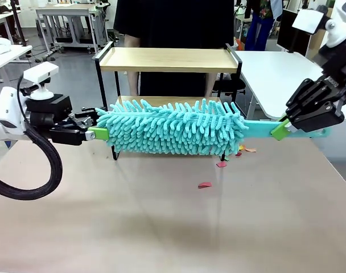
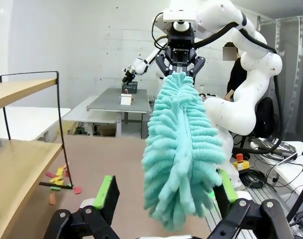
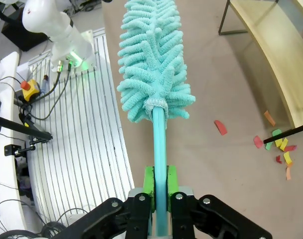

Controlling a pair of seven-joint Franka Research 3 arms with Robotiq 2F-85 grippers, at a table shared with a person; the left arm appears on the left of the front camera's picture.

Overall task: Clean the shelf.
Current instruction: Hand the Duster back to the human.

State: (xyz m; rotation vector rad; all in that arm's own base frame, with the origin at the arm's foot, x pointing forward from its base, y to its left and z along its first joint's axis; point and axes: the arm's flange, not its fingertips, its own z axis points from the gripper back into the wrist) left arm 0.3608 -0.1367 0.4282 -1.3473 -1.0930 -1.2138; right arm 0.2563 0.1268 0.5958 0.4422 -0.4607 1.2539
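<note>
A: While the shelf (image 1: pixel 168 59) stands in the upper middle of the front view, how far does the cleaning seem to be?

B: It looks partly done. Both wooden boards appear bare of scraps, as far as the pictures show. Coloured paper bits (image 1: pixel 205 185) lie on the table (image 1: pixel 161 227) just in front of the shelf's legs, at the centre of the frame and a little right of it. In the right wrist view more of them (image 3: pixel 278 144) gather at the right edge, around a black leg.

A: And the tool?

B: A teal fluffy duster (image 1: pixel 173 126) hangs level across the middle of the front view, in front of the lower board. The right gripper (image 1: pixel 282 128), at the right edge, is clamped tight on its teal handle (image 3: pixel 159 149); the right wrist view shows the green pads pressing both sides of it.

A: The other claw?

B: The left gripper (image 1: pixel 96 133), at the middle left, stands wide apart. In the left wrist view its fingers (image 2: pixel 107 195) flank the duster's fluffy tip without squeezing it.

A: What is left, then?

B: Probably a check of the boards; the scraps on the table are perhaps to be swept away too.

A: Anything in the way?

B: A person in dark clothes (image 1: pixel 173 23) stands close behind the shelf at the top centre. The thin black frame and legs are near the duster and could catch it.
</note>
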